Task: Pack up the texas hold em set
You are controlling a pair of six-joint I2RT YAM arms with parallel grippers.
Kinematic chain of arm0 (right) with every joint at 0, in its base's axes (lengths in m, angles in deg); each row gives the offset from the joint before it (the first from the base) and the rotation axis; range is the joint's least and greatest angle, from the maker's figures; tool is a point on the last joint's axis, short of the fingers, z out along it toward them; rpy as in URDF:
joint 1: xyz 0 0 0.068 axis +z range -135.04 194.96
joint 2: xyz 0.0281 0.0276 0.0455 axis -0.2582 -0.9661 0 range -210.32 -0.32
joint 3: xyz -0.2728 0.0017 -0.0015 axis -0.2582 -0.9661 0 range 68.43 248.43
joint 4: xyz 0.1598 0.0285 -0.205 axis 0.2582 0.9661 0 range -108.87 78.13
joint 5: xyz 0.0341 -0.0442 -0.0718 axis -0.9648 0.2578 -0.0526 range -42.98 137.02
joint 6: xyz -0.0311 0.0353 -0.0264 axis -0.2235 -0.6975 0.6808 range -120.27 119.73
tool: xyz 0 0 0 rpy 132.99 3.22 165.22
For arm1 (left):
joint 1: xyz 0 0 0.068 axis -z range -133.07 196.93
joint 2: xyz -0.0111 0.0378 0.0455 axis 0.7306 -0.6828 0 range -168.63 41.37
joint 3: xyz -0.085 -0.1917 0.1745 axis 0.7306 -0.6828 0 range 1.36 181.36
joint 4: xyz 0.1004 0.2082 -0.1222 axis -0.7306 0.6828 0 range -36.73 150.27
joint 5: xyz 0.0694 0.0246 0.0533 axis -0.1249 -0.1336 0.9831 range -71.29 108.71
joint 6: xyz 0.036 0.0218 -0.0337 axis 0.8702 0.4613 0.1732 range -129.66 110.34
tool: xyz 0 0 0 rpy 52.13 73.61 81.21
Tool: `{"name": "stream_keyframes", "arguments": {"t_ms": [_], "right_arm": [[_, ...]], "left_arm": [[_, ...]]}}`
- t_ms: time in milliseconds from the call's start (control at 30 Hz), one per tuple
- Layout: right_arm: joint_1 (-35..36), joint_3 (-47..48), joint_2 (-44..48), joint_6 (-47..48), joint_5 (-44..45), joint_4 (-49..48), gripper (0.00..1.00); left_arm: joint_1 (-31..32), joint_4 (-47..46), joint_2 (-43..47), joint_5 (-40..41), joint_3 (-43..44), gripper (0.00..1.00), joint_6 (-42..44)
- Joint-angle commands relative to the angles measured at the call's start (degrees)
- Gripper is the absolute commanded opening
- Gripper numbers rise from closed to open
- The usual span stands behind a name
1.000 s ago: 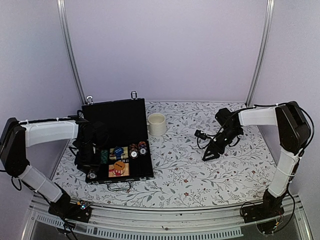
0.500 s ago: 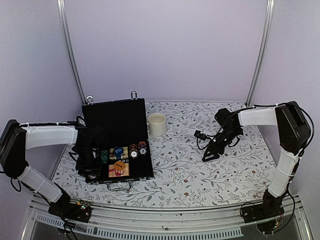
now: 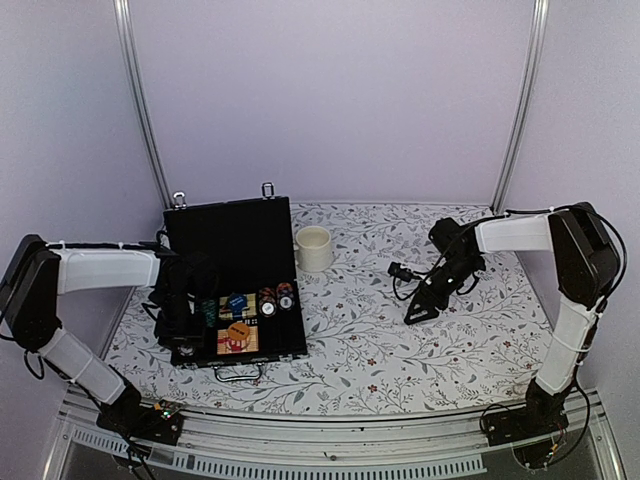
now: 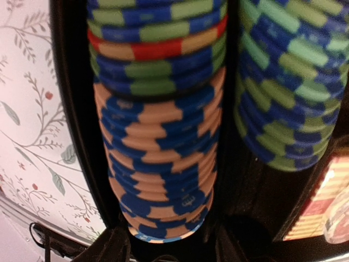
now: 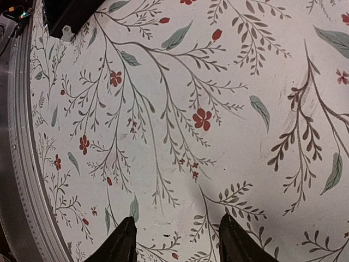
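Straddling the blue-and-orange striped poker chips (image 4: pixel 158 164) in the open flat black case (image 3: pixel 230 245) at the table's left, the left gripper (image 4: pixel 166 248) may or may not pinch them; lifting away could drag chips out. The right gripper (image 5: pixel 173 240) hangs spread, empty.

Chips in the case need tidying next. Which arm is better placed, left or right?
Left. The left pincer hangs right over a chip row inside the open case, jaws apart around the row's end. The right pincer hovers open over bare tablecloth, beyond the mug from the case.
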Motion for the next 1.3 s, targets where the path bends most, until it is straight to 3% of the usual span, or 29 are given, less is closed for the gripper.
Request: {"name": "stream_keyframes", "arguments": {"t_ms": [0,167,467,700,933,1267], "right_arm": [[0.52,1.39,-1.01,0.80,-1.11,0.79,0.44],[0.60,1.47,-1.42,0.80,-1.12,0.85,0.44],[0.99,1.58,-1.59,0.85,-1.03,1.14,0.44],[1.14,1.57,-1.76,0.89,-1.08,1.19,0.44],[1.31,1.67,-1.78,1.06,-1.16,1.39,0.44],[1.63,1.52,-1.63,1.33,-1.21,1.56,0.44]], "left_arm": [[-0.76,-6.41,1.73,2.80,2.81,0.53,0.69],[-0.76,-6.26,5.09,2.44,4.25,0.52,0.17],[-0.75,-3.52,3.48,3.21,4.44,0.51,0.42],[1.03,3.51,5.50,5.69,8.63,0.50,-1.41],[0.81,10.72,7.22,9.06,4.00,0.48,-5.70],[-1.77,11.15,5.74,10.17,1.89,0.51,-5.30]]}}
